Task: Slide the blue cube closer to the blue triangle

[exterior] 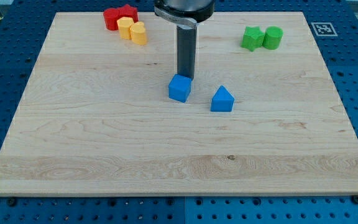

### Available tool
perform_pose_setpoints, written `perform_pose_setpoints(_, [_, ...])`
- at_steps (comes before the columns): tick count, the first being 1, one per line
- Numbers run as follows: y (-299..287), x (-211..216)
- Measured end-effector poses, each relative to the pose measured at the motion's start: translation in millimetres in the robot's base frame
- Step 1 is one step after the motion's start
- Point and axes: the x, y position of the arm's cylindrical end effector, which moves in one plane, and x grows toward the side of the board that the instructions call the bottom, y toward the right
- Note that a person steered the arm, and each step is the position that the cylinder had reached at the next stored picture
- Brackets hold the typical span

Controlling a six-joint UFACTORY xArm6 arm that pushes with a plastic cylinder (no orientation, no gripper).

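The blue cube [179, 88] sits near the middle of the wooden board. The blue triangle [222, 99] lies a short way to its right and slightly lower in the view, with a small gap between them. My tip [184, 76] comes down just above the cube's top edge in the view, touching or nearly touching it.
Two red blocks [118, 16] and two yellow blocks [133, 30] cluster at the view's top left. A green star-like block [252, 38] and a green cylinder [273, 37] sit at the top right. The board [166, 149] lies on a blue perforated table.
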Motion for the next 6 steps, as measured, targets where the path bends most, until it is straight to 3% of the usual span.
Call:
perform_pose_setpoints(2, [-78,-13])
perform_pose_setpoints(3, [-67,14])
perform_pose_setpoints(5, [-1,33])
perform_pose_setpoints(6, [3,41])
